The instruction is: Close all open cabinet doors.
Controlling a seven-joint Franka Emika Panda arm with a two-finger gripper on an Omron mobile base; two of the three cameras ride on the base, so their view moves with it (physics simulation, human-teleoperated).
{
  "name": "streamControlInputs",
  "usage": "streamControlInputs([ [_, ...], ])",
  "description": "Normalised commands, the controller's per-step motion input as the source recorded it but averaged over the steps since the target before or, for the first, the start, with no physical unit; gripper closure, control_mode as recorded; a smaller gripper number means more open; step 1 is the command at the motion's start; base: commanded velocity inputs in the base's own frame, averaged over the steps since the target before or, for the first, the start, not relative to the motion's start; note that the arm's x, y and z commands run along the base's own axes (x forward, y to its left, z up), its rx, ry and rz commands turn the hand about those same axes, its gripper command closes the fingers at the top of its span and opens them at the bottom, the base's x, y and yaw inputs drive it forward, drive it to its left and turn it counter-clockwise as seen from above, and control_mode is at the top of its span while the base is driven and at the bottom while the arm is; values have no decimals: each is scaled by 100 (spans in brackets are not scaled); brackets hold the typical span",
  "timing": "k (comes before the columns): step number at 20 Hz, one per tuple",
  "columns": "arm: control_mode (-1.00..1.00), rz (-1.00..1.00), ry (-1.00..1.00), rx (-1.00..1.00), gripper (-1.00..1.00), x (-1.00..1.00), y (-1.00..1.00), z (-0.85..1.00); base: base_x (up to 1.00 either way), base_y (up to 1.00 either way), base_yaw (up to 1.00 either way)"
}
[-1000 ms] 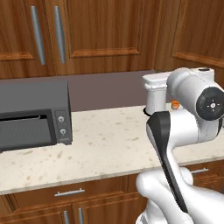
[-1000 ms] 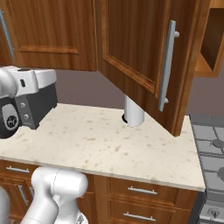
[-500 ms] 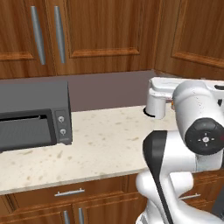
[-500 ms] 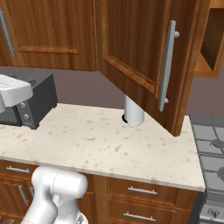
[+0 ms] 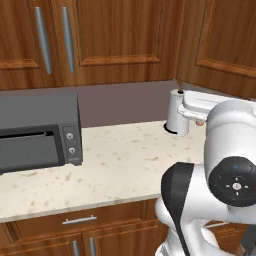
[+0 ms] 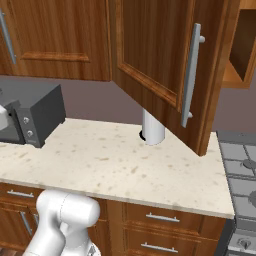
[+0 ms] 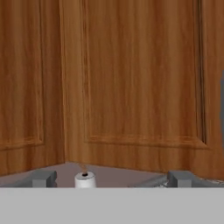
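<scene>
One wall-cabinet door (image 6: 155, 65) hung wide open, swung out over the worktop (image 6: 120, 160), its long silver handle (image 6: 191, 75) near the free edge. Behind it the cabinet opening (image 6: 242, 45) showed at upper right. Other doors (image 5: 120, 40) further left were shut flat, with two bar handles (image 5: 67, 37) side by side.

A white cylinder (image 6: 153, 127) stood on the worktop near the back wall, under the open door's lower edge; from the left it sat just past the arm's white link. A dark grey toaster oven (image 5: 37, 130) sat at the worktop's left end, well apart from the cylinder. Stove burners (image 6: 242, 165) lay at the right end. Drawer fronts (image 6: 160, 217) ran below.

The hand (image 7: 111, 178) faced a door panel, fingertips (image 7: 43, 178) set well apart, holding nothing. Worktop was speckled beige stone, backsplash dull mauve.
</scene>
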Motion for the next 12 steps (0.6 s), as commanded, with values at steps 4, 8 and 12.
streamControlInputs([
  [4,-100,0,-1,4,-100,0,-39,2,0,0,0],
  [8,-100,0,0,3,-100,0,-55,-3,0,0,0],
  [12,-100,0,0,2,-100,0,-59,-4,0,0,0],
])
